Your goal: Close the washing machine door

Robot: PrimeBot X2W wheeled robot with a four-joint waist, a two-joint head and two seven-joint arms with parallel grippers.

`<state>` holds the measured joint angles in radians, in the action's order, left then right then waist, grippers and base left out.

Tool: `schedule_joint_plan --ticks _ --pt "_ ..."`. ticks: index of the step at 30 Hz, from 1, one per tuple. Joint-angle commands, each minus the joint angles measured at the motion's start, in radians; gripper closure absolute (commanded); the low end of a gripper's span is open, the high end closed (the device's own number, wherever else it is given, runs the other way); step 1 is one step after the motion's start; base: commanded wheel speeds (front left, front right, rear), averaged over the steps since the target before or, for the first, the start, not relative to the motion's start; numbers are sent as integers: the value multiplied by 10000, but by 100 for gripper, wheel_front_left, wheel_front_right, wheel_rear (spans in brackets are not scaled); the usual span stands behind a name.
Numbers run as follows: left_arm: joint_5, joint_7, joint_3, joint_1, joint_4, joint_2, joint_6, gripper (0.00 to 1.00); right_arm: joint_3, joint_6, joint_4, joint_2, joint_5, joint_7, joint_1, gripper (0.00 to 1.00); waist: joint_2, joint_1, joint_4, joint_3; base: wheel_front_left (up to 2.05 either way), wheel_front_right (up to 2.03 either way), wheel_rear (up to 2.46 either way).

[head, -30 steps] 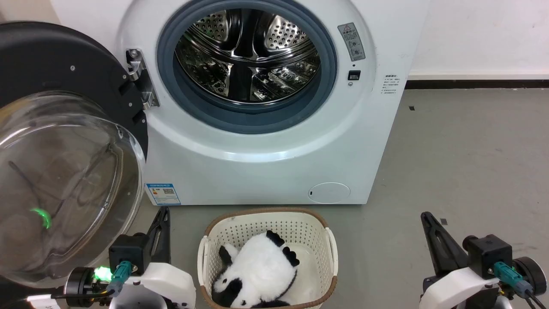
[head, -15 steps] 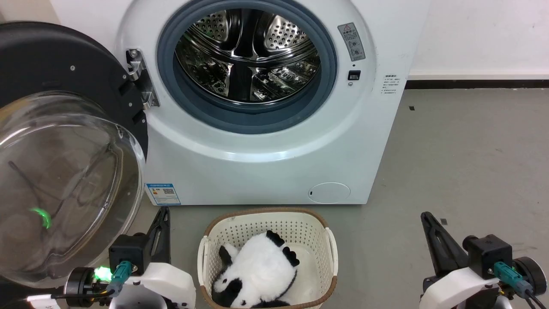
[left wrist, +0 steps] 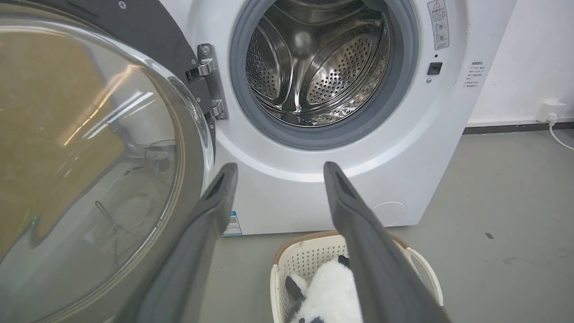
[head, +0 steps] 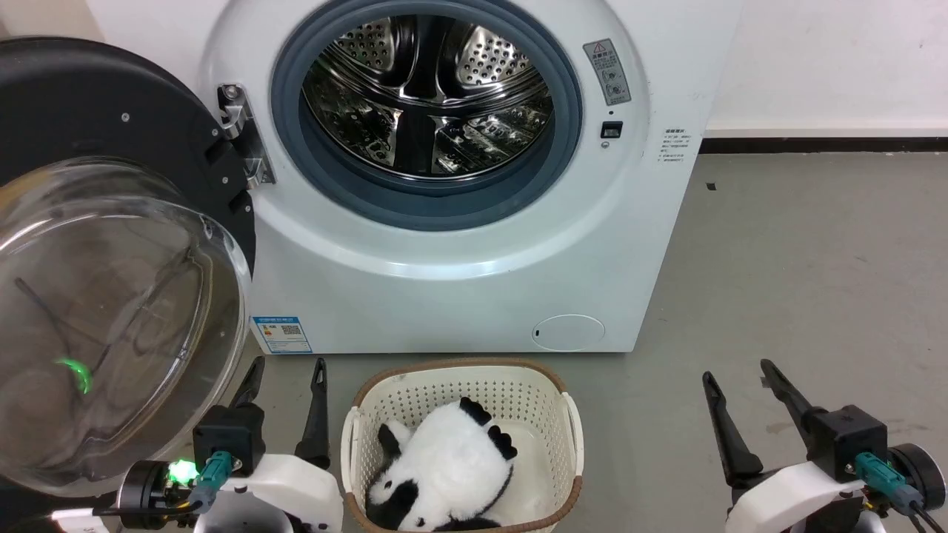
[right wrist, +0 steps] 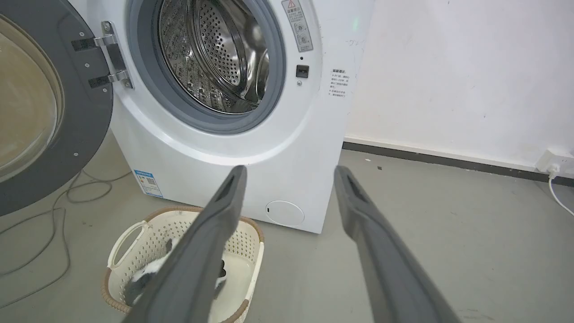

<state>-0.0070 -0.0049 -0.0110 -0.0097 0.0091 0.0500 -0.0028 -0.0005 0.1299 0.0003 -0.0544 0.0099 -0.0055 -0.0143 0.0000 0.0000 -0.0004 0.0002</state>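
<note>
1. Washing machine door (head: 111, 259) stands wide open at my left, hinged to the washing machine (head: 459, 281), glass bowl facing me.
2. My left gripper (head: 289, 363) and right gripper (head: 737, 370) both sit spread, holding nothing.
3. I'd push the door's outer rim with the left, following its arc until it latches.
4. Drum (head: 429, 96) looks empty; the basket (head: 459, 368) holds 1 panda plush (head: 444, 459).

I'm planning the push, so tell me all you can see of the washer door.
The door is round: a glossy black rim around a bulging clear glass bowl. It stands wide open on the robot's left, hung from the machine by a metal hinge. The left gripper, jaws open, sits close beside its lower edge.
</note>
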Motion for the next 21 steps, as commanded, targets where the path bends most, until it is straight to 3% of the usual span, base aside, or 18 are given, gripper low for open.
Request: schedule_joint_plan --ticks 1,11,12,13,21 --pt "-115 -100 -36 -66 52 0 16 0 -53 0 39 2 81 -92 -44 0 0 0 -1 0 0 0 0" --pt "-341 -309 -192 -152 143 0 23 0 -152 1 86 6 246 -305 -105 0 0 0 21 0 0 0 0" --pt "-365 -330 -210 -160 160 0 21 4 -161 1 88 6 264 -326 -111 0 0 0 26 -1 0 0 0" --pt "-391 -351 -224 -172 168 0 18 100 -171 1 90 6 278 -347 -118 0 0 0 32 0 0 0 0" --pt "-508 -518 -348 -274 150 1 2 100 -264 2 89 9 415 -515 -172 0 0 0 107 2 0 0 0"
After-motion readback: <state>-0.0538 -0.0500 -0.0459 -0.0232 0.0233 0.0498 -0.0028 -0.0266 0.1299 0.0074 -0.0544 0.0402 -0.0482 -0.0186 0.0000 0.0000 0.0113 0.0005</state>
